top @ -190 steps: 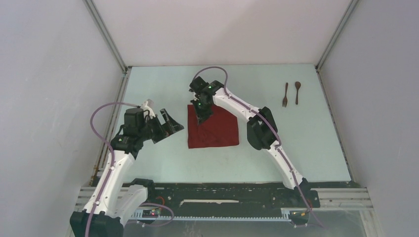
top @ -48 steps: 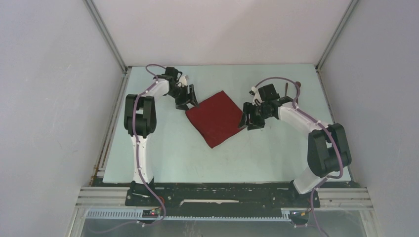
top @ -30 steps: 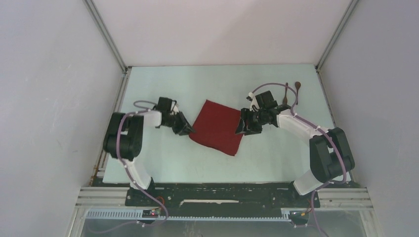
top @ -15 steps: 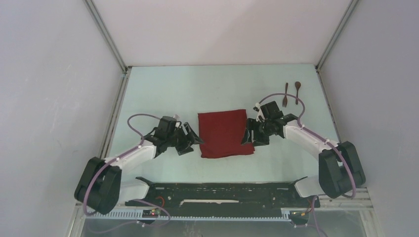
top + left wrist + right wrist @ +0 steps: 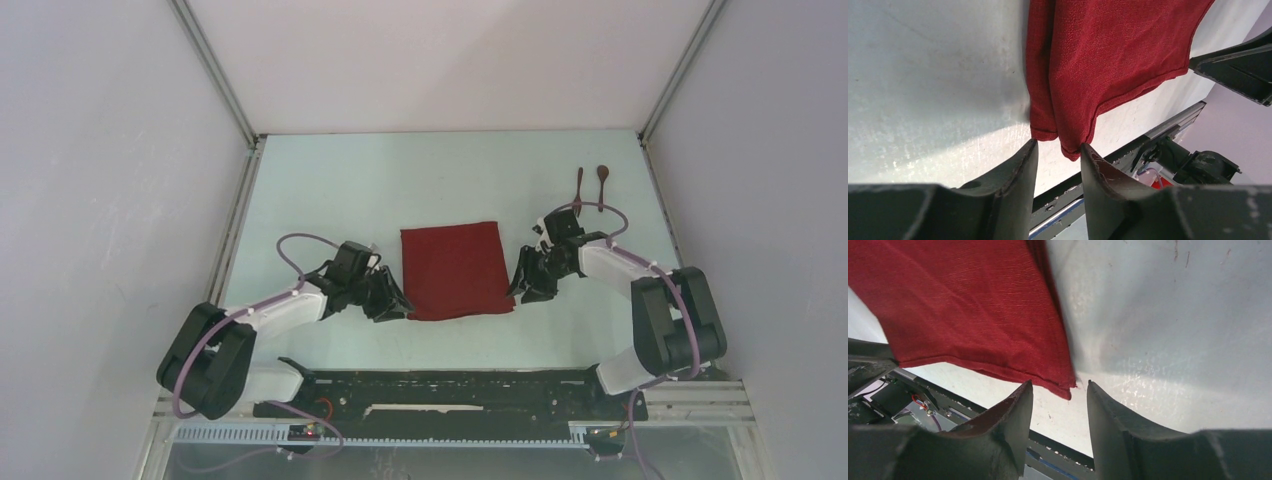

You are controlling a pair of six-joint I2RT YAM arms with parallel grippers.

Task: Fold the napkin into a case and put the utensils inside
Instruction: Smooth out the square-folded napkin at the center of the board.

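Matt dark red woven cloth for the napkin (image 5: 455, 270), fine ribbed weave, slightly fuzzy, stitched hem, doubled layers at the side edge. Smooth pale hard top on the table (image 5: 330, 190), dull sheen, soft glare patches, fine scratches and specks close up. Dark brown matt wood look on the fork (image 5: 579, 185) and spoon (image 5: 603, 180). Matt black plastic on the left gripper (image 5: 1058, 145) and right gripper (image 5: 1059, 385), faintly grainy, pale scuffs on inner faces. Glossy white plastic on the arm shells (image 5: 270, 315). Plain matt walls (image 5: 100, 200), metal frame strips (image 5: 215, 75).
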